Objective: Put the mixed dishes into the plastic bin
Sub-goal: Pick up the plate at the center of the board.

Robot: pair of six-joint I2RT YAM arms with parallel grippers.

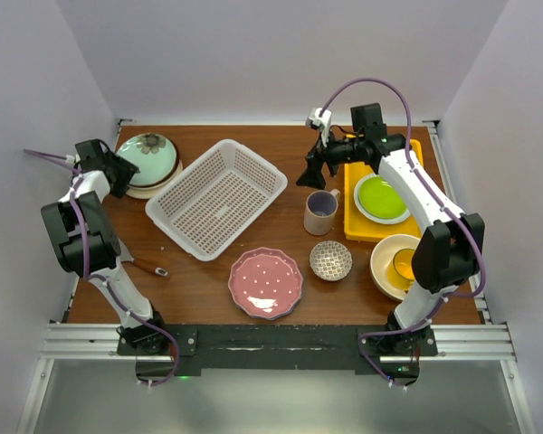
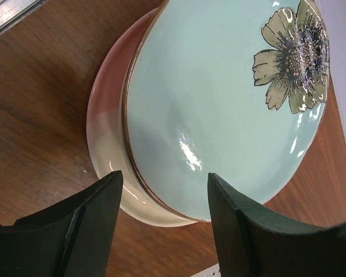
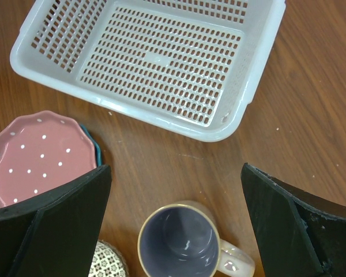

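The left gripper (image 2: 164,184) is half-parted, its black fingers straddling the near rim of a glossy mint flower dish (image 2: 219,115) stacked on a pink-and-cream plate (image 2: 106,115); whether they touch it cannot be told. The right gripper (image 3: 176,173) hangs spread wide above a beige mug (image 3: 181,239). The latticed white plastic bin (image 1: 175,232), rim flared, sits mid-counter. Near it lie a scalloped pink dotted plate (image 1: 265,282) and a small patterned bowl (image 1: 330,260). The counter (image 1: 190,289) is brown wood grain, boxed by plain white walls (image 1: 271,54).
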